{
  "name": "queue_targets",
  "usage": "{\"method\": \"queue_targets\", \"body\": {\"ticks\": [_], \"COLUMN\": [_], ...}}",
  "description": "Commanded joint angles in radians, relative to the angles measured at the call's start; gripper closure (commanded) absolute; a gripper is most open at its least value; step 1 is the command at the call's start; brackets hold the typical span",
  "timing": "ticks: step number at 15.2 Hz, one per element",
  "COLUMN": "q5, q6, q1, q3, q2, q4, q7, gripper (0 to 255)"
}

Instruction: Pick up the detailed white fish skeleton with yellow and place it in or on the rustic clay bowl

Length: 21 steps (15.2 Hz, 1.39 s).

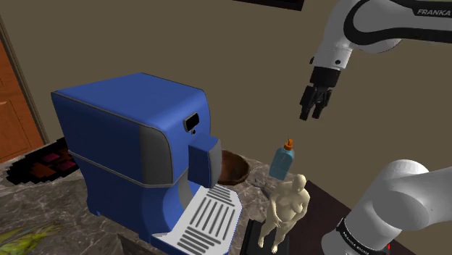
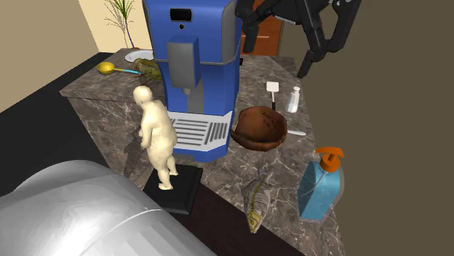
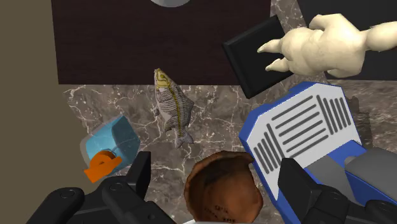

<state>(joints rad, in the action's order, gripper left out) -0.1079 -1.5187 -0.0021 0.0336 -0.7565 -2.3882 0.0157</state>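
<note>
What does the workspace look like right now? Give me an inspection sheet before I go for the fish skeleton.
Surface: dark marble counter, crowded.
Job's things: fish skeleton lies flat near the counter's edge, apart from the brown bowl, which has nothing in it.
Clutter: blue coffee machine beside the bowl; blue bottle with orange cap; cream figurine on a black base; white spatula; small white bottle.
Grippers: gripper open, empty, high above the counter.
Cables: nothing seen.
Surroundings: tan wall, wooden door, plant.
</note>
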Motion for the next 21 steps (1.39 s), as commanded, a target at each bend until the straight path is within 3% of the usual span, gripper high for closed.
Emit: {"method": "queue_targets", "body": {"ticks": [1,12,17,21], "q5": [0.000,0.008,-0.004,-0.038], "q6": [0.000,-0.477,-0.747,-0.994], "q1": [0.000,0.013,0.031,0.068], "q3": [0.000,0.026,0.049,0.082], "q2": [0.000,-0.011,0.097,0.253], "q4": [0.000,-0.392,-0.511,-0.567], "q7": [0.000,-0.135,-0.208,-0.285], "gripper": [0,0,0,0]}}
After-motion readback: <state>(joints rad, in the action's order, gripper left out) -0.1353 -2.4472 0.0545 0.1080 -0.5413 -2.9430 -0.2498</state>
